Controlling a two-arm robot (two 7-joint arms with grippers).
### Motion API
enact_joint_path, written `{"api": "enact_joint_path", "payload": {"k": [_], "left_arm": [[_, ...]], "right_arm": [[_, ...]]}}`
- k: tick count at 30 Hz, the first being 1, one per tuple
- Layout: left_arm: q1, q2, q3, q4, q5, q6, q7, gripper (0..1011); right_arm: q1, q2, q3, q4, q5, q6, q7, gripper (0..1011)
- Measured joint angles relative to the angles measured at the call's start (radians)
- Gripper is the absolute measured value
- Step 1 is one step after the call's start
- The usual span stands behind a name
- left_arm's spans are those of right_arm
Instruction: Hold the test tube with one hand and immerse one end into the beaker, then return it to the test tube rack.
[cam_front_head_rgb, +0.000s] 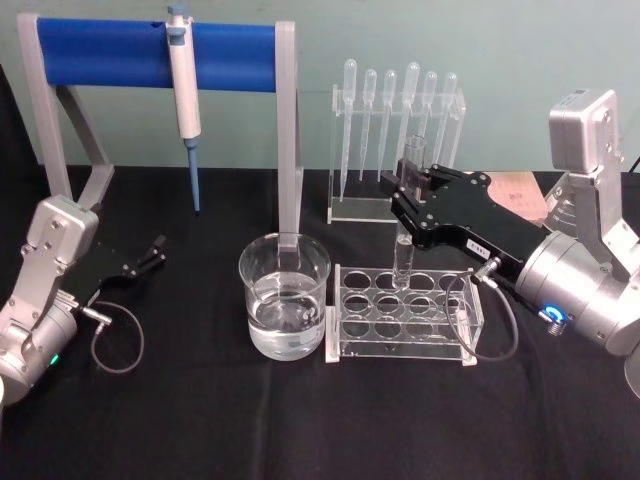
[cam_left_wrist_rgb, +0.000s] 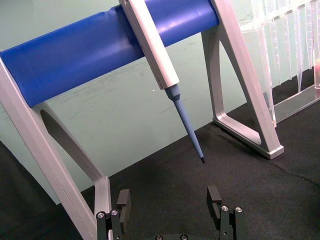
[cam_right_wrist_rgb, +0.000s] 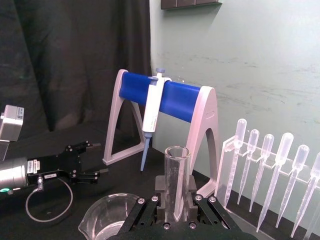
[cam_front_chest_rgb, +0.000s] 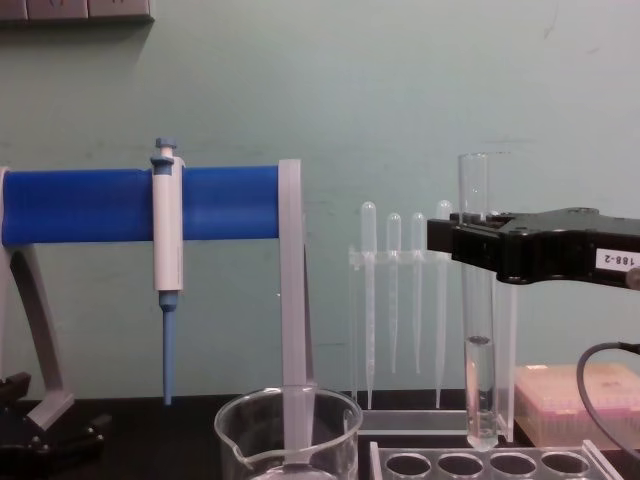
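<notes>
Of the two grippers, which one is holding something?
The right gripper: it is shut on the upright test tube. The left gripper is open and holds nothing.

Blue-and-white pipettor (cam_front_head_rgb: 183, 90) hanging on blue-barred stand (cam_front_head_rgb: 110, 55), six pipettes (cam_front_head_rgb: 369, 110) in clear holder (cam_front_head_rgb: 360, 211), black table cover (cam_front_head_rgb: 300, 425)

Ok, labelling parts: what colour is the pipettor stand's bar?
Blue; the bar shows best in the head view.

A small white label (cam_front_chest_rgb: 612, 259) on the black body of the right gripper (cam_front_chest_rgb: 472, 243), at 3 o'clock in the chest view, reads "188-2".
</notes>
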Motion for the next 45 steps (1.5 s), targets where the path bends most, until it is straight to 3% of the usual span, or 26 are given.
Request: {"api": "enact_joint_path", "payload": {"k": [45], "left_arm": [[0.000,0.000,0.000,0.000,0.000,0.000,0.000,1000]], "right_arm": [[0.000,0.000,0.000,0.000,0.000,0.000,0.000,224]]}}
